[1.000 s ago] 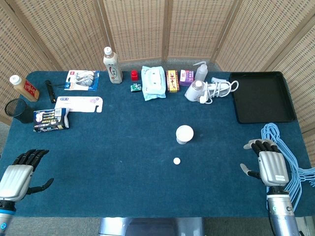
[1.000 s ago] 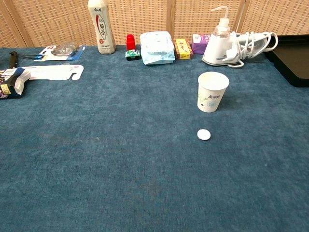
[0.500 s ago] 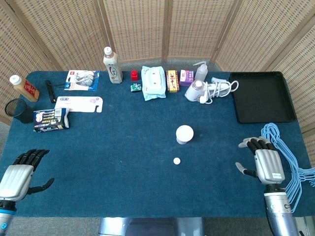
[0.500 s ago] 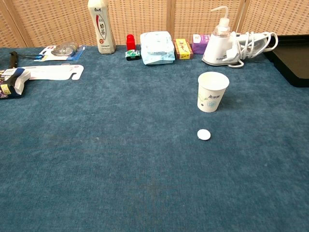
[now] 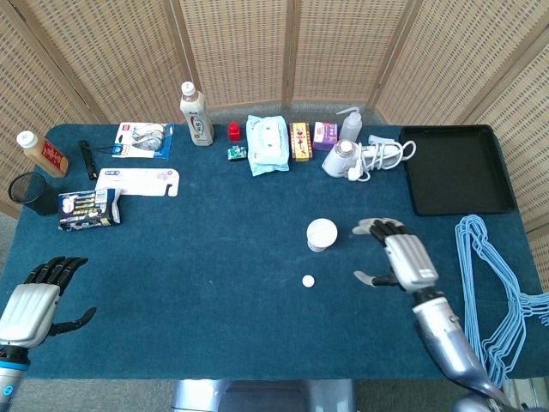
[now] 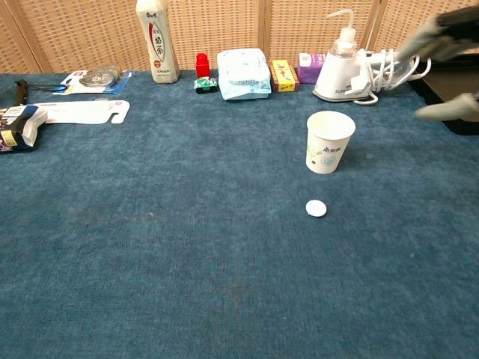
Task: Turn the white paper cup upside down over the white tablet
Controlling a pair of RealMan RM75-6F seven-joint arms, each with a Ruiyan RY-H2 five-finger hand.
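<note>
Head view: my right robot hand (image 5: 403,260) hovers empty, fingers spread, just right of the upright cup (image 5: 322,233) mid-counter. Tablet (image 5: 308,281) lies near, in front of it. My left robot hand (image 5: 34,296), also empty and spread, is far.

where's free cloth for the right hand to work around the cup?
Bare cloth lies between the white paper cup and right hand, and across the centre left of the white tablet. Crowded: the back row around the wipes pack and spray bottle.

Woven wicker folding screen (image 5: 257,51) behind blue cloth-covered table (image 5: 206,283); even daylight, soft shadows.
</note>
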